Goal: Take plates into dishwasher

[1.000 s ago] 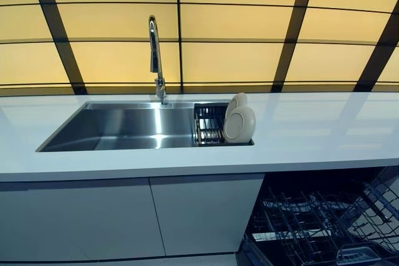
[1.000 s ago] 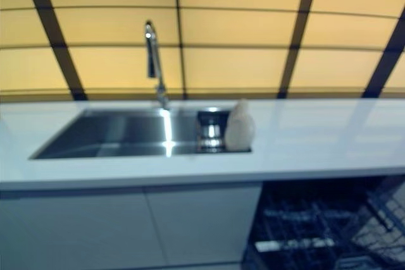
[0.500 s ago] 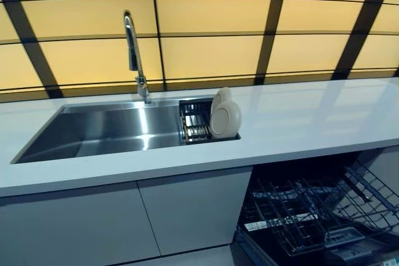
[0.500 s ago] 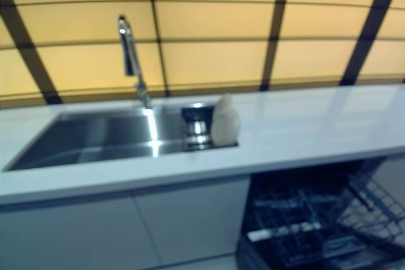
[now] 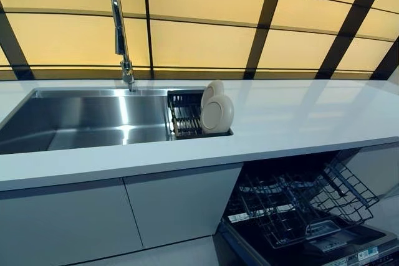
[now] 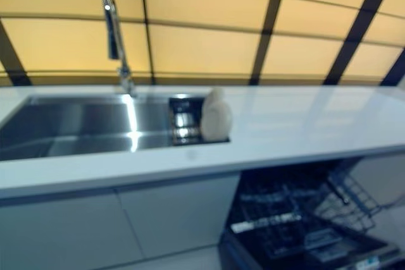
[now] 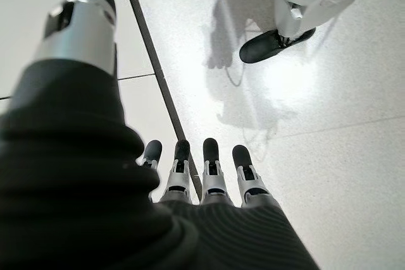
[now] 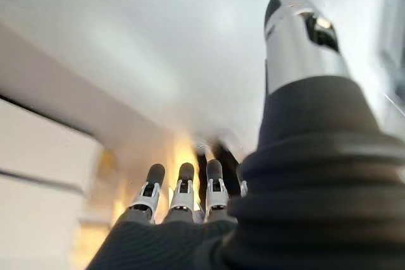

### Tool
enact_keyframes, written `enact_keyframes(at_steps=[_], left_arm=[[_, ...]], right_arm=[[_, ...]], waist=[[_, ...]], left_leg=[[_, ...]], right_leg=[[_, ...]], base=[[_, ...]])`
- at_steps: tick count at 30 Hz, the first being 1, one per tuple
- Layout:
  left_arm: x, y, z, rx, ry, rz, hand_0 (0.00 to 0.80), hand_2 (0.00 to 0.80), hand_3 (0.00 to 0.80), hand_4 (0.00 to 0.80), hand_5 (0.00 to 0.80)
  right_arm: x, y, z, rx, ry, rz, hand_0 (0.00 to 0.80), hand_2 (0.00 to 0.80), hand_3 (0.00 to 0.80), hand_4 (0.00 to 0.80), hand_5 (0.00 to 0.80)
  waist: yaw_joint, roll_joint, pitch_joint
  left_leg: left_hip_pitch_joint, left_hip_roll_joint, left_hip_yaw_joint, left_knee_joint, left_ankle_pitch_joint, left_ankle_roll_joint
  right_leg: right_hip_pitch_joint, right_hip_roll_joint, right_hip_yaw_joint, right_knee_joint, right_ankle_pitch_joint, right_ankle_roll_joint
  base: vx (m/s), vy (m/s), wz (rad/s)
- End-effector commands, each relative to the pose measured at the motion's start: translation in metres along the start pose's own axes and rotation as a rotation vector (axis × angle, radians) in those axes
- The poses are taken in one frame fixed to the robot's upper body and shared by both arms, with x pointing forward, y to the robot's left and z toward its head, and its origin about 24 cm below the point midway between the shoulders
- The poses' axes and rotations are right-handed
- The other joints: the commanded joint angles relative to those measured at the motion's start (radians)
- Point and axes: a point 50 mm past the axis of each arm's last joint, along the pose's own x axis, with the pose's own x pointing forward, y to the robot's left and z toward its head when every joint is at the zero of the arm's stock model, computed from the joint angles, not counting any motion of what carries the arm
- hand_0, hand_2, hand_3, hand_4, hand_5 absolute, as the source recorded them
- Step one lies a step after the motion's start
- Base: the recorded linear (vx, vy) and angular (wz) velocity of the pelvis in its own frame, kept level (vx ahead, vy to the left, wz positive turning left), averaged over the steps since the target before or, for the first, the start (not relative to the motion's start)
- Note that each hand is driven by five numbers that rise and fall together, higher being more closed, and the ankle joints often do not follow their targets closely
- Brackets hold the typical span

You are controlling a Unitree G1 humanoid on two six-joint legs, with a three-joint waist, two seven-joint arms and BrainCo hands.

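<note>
A long white tabletop [image 5: 299, 123] runs across the head views beneath a wall of amber panels [image 5: 199, 42] crossed by dark strips. A wide steel sink [image 5: 87, 123] is sunk into the tabletop, and this sink serves as the landmark. A tall chrome tap [image 5: 120, 35] rises from the rear edge of the sink. A dark wire drying rack [image 5: 184, 114] fills the sink's right end. Two pale plates [image 5: 216, 111] stand on edge in that rack, leaning against each other at the sink's right rim, probably left there to drain and easy to grip by the rim. Below the tabletop and to the right of the sink, the dishwasher [image 5: 299, 216] stands open with its wire basket [image 5: 305, 200] pulled out, apparently ready to receive the plates; the basket looks empty.

Neither arm appears in the head views. The left robot hand [image 7: 202, 175] shows only in its own wrist view, hanging low over the pale floor, well away from the sink, fingers straight and holding nothing. The right robot hand [image 8: 183, 194] shows likewise in its wrist view, fingers extended and empty, against pale surfaces. No plate has yet been taken.
</note>
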Motion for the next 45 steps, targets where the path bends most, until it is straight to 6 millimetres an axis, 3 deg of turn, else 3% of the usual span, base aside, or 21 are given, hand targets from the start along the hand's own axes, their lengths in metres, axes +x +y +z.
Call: enact_keyframes(at_steps=[1, 4, 6, 7, 8, 10, 13, 15, 17, 18, 19, 20, 23, 25, 29, 38, 45], left_arm=[[0.005, 0.001, 0.024, -0.019, -0.076, 0.011, 0.0, 0.0, 0.0, 0.0, 0.0], [0.004, 0.0, 0.019, -0.031, -0.068, 0.006, 0.0, 0.0, 0.0, 0.0, 0.0], [0.003, -0.001, 0.018, -0.034, -0.065, 0.005, 0.0, 0.0, 0.0, 0.0, 0.0], [0.002, -0.004, 0.015, -0.039, -0.061, 0.003, 0.0, 0.0, 0.0, 0.0, 0.0], [0.002, -0.004, 0.014, -0.041, -0.06, 0.003, 0.0, 0.0, 0.0, 0.0, 0.0], [0.002, -0.006, 0.012, -0.038, -0.053, 0.002, 0.0, 0.0, 0.0, 0.0, 0.0], [0.002, -0.008, 0.013, -0.024, -0.046, -0.003, 0.0, 0.0, 0.0, 0.0, 0.0], [0.002, -0.011, 0.013, -0.014, -0.042, -0.008, 0.0, 0.0, 0.0, 0.0, 0.0], [0.002, -0.015, 0.014, 0.0, -0.041, -0.019, 0.0, 0.0, 0.0, 0.0, 0.0], [0.002, -0.016, 0.014, 0.001, -0.04, -0.02, 0.0, 0.0, 0.0, 0.0, 0.0], [0.002, -0.018, 0.015, 0.011, -0.039, -0.026, 0.0, 0.0, 0.0, 0.0, 0.0], [0.002, -0.017, 0.015, 0.009, -0.039, -0.026, 0.0, 0.0, 0.0, 0.0, 0.0], [0.002, -0.022, 0.016, 0.038, -0.037, -0.044, 0.0, 0.0, 0.0, 0.0, 0.0], [0.002, -0.023, 0.016, 0.048, -0.037, -0.049, 0.0, 0.0, 0.0, 0.0, 0.0], [0.003, -0.028, 0.019, 0.077, -0.041, -0.063, 0.0, 0.0, 0.0, 0.0, 0.0], [0.001, -0.03, 0.013, 0.078, -0.032, -0.063, 0.0, 0.0, 0.0, 0.0, 0.0], [0.0, -0.03, 0.008, 0.069, -0.014, -0.049, 0.0, 0.0, 0.0, 0.0, 0.0]], right_arm=[[-0.008, -0.048, 0.078, 0.113, -0.319, -0.235, 0.0, 0.0, 0.0, 0.0, 0.0], [-0.039, -0.068, 0.14, 0.237, -0.572, -0.328, 0.0, 0.0, 0.0, 0.0, 0.0], [-0.057, -0.074, 0.162, 0.291, -0.682, -0.362, 0.0, 0.0, 0.0, 0.0, 0.0], [-0.081, -0.081, 0.184, 0.357, -0.809, -0.387, 0.0, 0.0, 0.0, 0.0, 0.0], [-0.088, -0.082, 0.19, 0.379, -0.847, -0.387, 0.0, 0.0, 0.0, 0.0, 0.0], [-0.126, -0.101, 0.218, 0.446, -1.028, -0.401, 0.0, 0.0, 0.0, 0.0, 0.0], [-0.169, -0.112, 0.246, 0.586, -1.227, -0.344, 0.0, 0.0, 0.0, 0.0, 0.0], [-0.19, -0.112, 0.257, 0.672, -1.317, -0.268, 0.0, 0.0, 0.0, 0.0, 0.0], [-0.221, -0.106, 0.275, 0.829, -1.44, -0.047, 0.0, 0.0, 0.0, 0.0, 0.0], [-0.226, -0.103, 0.278, 0.861, -1.455, 0.004, 0.0, 0.0, 0.0, 0.0, 0.0], [-0.24, -0.094, 0.286, 0.94, -1.501, 0.177, 0.0, 0.0, 0.0, 0.0, 0.0], [-0.24, -0.094, 0.286, 0.941, -1.503, 0.18, 0.0, 0.0, 0.0, 0.0, 0.0], [-0.261, -0.074, 0.301, 1.07, -1.525, 0.536, 0.0, 0.0, 0.0, 0.0, 0.0], [-0.267, -0.067, 0.306, 1.101, -1.513, 0.669, 0.0, 0.0, 0.0, 0.0, 0.0], [-0.282, -0.033, 0.318, 1.212, -1.381, 1.181, 0.0, 0.0, 0.0, 0.0, 0.0], [-0.311, 0.007, 0.318, 1.173, -1.317, 1.388, 0.0, 0.0, 0.0, 0.0, 0.0], [-0.32, 0.012, 0.318, 1.173, -1.323, 1.374, 0.0, 0.0, 0.0, 0.0, 0.0]], waist=[[0.017, 0.0, 0.0], [0.009, 0.006, -0.011], [0.007, 0.008, -0.016], [0.005, 0.014, -0.021], [0.004, 0.015, -0.024], [0.006, 0.02, -0.036], [0.019, 0.026, -0.049], [0.028, 0.029, -0.055], [0.044, 0.034, -0.065], [0.046, 0.034, -0.066], [0.055, 0.036, -0.073], [0.053, 0.036, -0.072], [0.074, 0.037, -0.083], [0.08, 0.036, -0.084], [0.103, 0.03, -0.088], [0.122, 0.031, -0.094], [0.126, 0.037, -0.094]], left_leg=[[0.036, -0.024, -0.019, 0.008, -0.054, 0.058], [0.034, -0.027, -0.021, 0.005, -0.054, 0.056], [0.034, -0.027, -0.021, 0.004, -0.054, 0.054], [0.034, -0.029, -0.024, 0.003, -0.056, 0.054], [0.034, -0.029, -0.024, 0.002, -0.056, 0.055], [0.036, -0.031, -0.026, 0.001, -0.06, 0.055], [0.038, -0.03, -0.029, 0.0, -0.064, 0.052], [0.039, -0.03, -0.031, 0.0, -0.065, 0.051], [0.04, -0.031, -0.036, -0.001, -0.065, 0.048], [0.04, -0.031, -0.037, -0.001, -0.065, 0.048], [0.039, -0.03, -0.039, -0.001, -0.064, 0.046], [0.039, -0.03, -0.04, -0.001, -0.064, 0.046], [0.036, -0.028, -0.048, -0.002, -0.062, 0.043], [0.036, -0.027, -0.052, -0.002, -0.062, 0.041], [0.033, -0.026, -0.066, -0.002, -0.06, 0.039], [0.026, -0.017, -0.075, -0.002, -0.045, 0.035], [0.03, -0.006, -0.08, 0.002, -0.039, 0.031]], right_leg=[[-0.071, -0.032, -0.037, 0.013, 0.138, 0.029], [-0.071, -0.031, -0.036, 0.006, 0.137, 0.027], [-0.07, -0.031, -0.037, 0.004, 0.136, 0.027], [-0.069, -0.031, -0.037, 0.001, 0.134, 0.027], [-0.068, -0.031, -0.037, -0.001, 0.134, 0.027], [-0.064, -0.03, -0.038, -0.006, 0.13, 0.026], [-0.058, -0.031, -0.045, -0.012, 0.125, 0.024], [-0.055, -0.031, -0.05, -0.015, 0.124, 0.023], [-0.05, -0.031, -0.059, -0.018, 0.12, 0.019], [-0.049, -0.031, -0.06, -0.019, 0.119, 0.018], [-0.046, -0.031, -0.069, -0.02, 0.116, 0.015], [-0.046, -0.031, -0.069, -0.02, 0.116, 0.015], [-0.039, -0.029, -0.09, -0.024, 0.111, 0.008], [-0.036, -0.028, -0.099, -0.024, 0.11, 0.006], [-0.026, -0.021, -0.12, -0.027, 0.104, -0.004], [-0.025, -0.006, -0.124, -0.027, 0.1, -0.018], [-0.015, 0.004, -0.123, -0.021, 0.087, -0.029]], base=[[0.0, 0.0, 0.0], [0.0, 0.0, 0.0], [0.0, 0.0, 0.0], [0.002, 0.017, 0.03], [0.0, 0.0, 0.0], [0.01, 0.004, 0.02], [0.017, -0.001, 0.07], [0.0, 0.0, 0.0], [0.0, 0.0, 0.0], [0.0, 0.0, 0.0], [0.0, 0.0, 0.0], [0.0, 0.0, 0.0], [0.008, -0.024, 0.08], [0.009, -0.031, 0.15], [0.004, -0.049, 0.15], [0.001, -0.043, 0.12], [0.011, -0.03, 0.01]])
